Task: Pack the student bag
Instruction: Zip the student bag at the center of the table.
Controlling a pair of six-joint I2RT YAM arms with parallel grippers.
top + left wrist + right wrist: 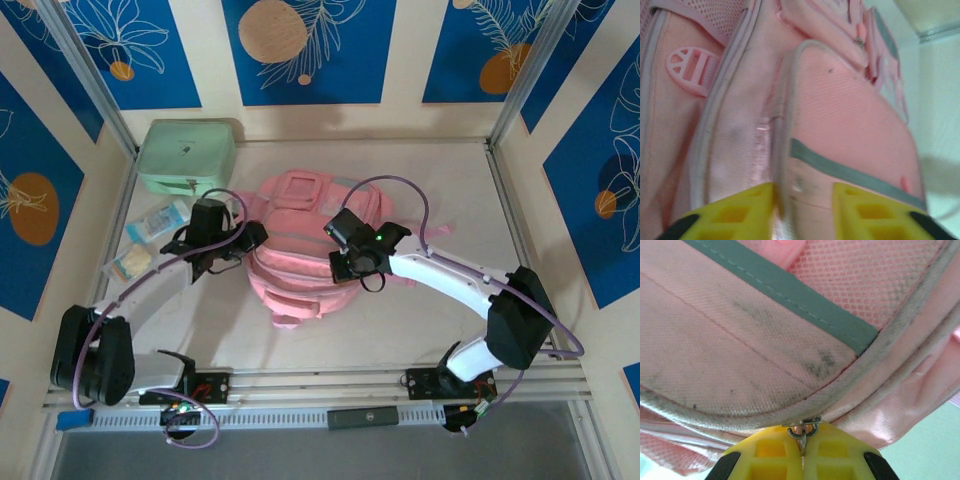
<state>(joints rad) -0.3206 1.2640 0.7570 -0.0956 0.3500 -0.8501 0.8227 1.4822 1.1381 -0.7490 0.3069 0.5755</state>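
The student bag (300,272), seemingly limp, wants gripping at its zip pull (802,429), where the right pincer (802,444) pinches; left pincer (804,195) gapes.

Left arm (210,237) and right arm (440,278) hide parts of backpack's sides; packets (152,232) nearby too small to identify; wrist views crop backpack.

Cream walls (205,60) with blue panels (330,50), white leaf drawings, orange circles; metal posts (90,85) at corners; pale table (420,310); metal rail (320,385) along near edge.
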